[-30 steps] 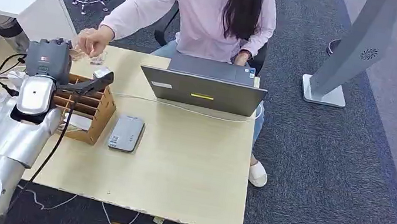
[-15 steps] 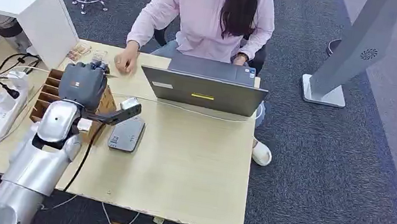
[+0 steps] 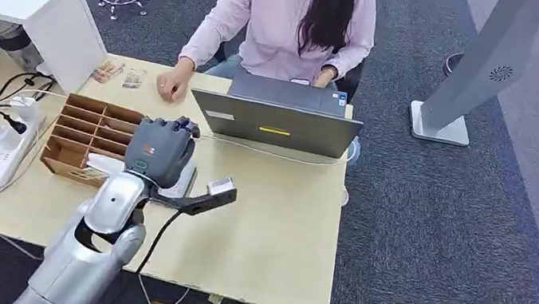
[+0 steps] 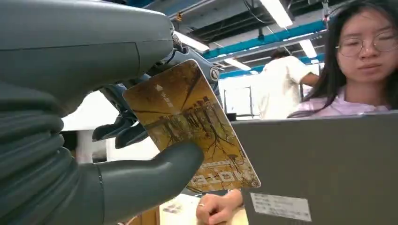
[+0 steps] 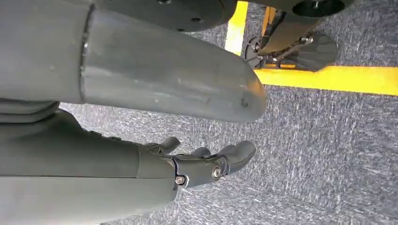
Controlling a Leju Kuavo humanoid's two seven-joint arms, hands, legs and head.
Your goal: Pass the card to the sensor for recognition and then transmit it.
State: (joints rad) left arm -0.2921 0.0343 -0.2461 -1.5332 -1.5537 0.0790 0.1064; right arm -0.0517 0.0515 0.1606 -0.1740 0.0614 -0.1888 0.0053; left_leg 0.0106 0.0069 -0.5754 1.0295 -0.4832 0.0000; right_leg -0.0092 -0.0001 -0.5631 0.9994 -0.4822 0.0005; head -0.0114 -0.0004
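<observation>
Holding a flat brown and yellow picture card [image 4: 187, 126] between thumb and fingers, the left hand [image 3: 159, 148] hangs over the pale wooden desk [image 3: 273, 217], near the grey laptop [image 3: 274, 123]. The right hand [image 5: 206, 164] hangs empty, fingers apart.

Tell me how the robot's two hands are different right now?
The left hand grips a yellowish card between thumb and fingers; the right hand holds nothing. The left hand is raised over the desk near the laptop; the right hand hangs above grey carpet. Both are grey with darker fingers.
</observation>
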